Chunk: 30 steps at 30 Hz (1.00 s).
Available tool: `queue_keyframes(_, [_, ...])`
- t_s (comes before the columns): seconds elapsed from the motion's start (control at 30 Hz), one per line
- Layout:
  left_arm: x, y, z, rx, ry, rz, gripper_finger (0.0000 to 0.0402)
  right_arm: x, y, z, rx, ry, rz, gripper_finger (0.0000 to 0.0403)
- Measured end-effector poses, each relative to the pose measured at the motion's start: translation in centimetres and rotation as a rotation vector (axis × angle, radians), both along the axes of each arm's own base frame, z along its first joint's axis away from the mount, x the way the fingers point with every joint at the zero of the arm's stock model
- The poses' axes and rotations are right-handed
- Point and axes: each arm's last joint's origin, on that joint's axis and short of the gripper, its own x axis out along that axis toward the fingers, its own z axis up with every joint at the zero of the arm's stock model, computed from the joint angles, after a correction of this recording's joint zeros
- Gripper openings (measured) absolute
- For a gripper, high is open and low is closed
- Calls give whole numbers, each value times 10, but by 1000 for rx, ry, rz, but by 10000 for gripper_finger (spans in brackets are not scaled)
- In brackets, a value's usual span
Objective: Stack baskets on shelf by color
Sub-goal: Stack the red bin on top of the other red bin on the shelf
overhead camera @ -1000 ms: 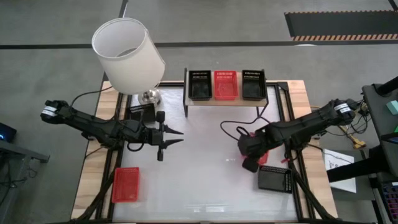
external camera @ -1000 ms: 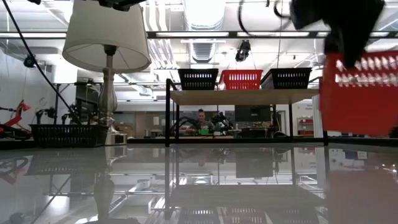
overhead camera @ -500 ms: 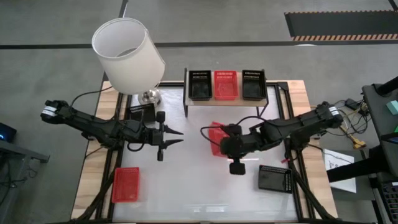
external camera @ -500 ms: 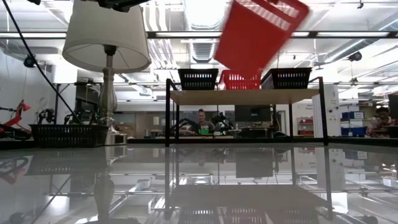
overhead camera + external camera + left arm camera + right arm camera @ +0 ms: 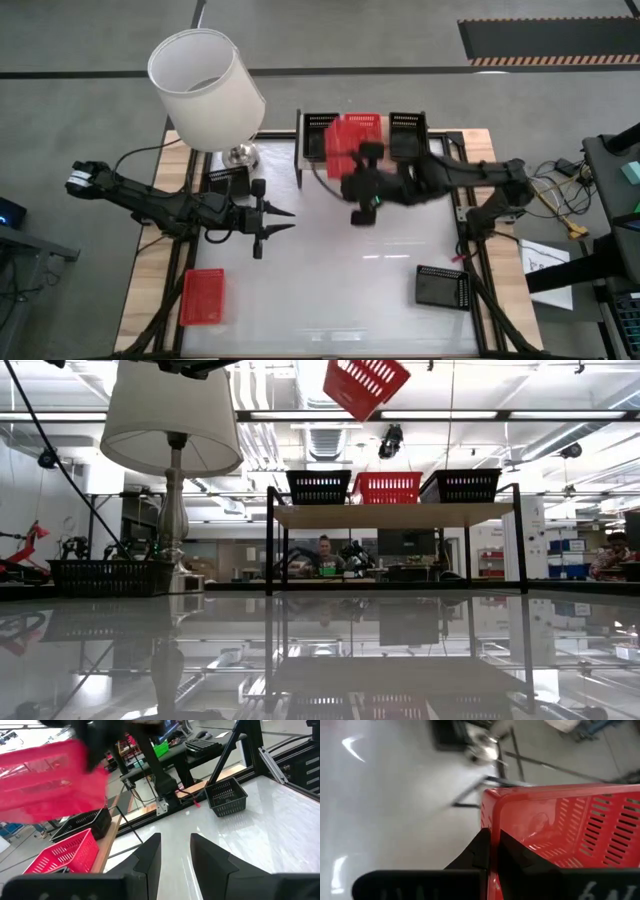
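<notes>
My right gripper (image 5: 354, 163) is shut on a red basket (image 5: 345, 138) and holds it high over the front of the shelf (image 5: 365, 163); the low view shows that basket (image 5: 366, 382) tilted above the shelf (image 5: 390, 515). On the shelf stand a black basket (image 5: 318, 485), a red one (image 5: 388, 487) and another black one (image 5: 460, 485). My left gripper (image 5: 282, 220) waits open over the table's left half, its fingers (image 5: 150, 855) apart. Another red basket (image 5: 202, 297) rests flat on the near left of the table, and a black one (image 5: 442, 287) on the near right. My right gripper pinches one side wall of the red basket (image 5: 492, 827) near a corner of the rim, with one finger (image 5: 479, 851) outside and the other (image 5: 515, 857) inside. The basket is lifted clear and tilted, reaching out past the fingertips toward the far edge.
A lamp with a white shade (image 5: 205, 90) stands at the far left corner, with a black basket (image 5: 228, 180) beside its base. The middle of the white table top (image 5: 340, 280) is bare. Cables run along the table's right edge (image 5: 470, 215).
My right gripper has carried the red basket from the table's near right, up and toward the far edge and the left, to a spot above the shelf's front. The basket has risen well above shelf height and tipped as it went.
</notes>
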Motion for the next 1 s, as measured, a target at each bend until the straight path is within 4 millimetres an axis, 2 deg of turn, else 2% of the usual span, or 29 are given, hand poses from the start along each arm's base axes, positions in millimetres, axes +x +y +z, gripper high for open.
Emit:
queue_keyframes(0.13, [0,0,0,0,0,0,89,5,-39,2,-10,77,-59,12])
queue_keyframes(0.3, [0,0,0,0,1,0,89,7,-89,-10,83,206,-78,12])
queue_keyframes(0.47, [0,0,0,0,1,0,89,7,-125,-22,120,285,-90,12])
queue_keyframes(0.73, [0,0,0,0,1,0,89,6,-149,-35,197,334,-90,12])
queue_keyframes(1.0, [0,0,0,1,1,0,89,16,-155,-51,231,375,-131,12])
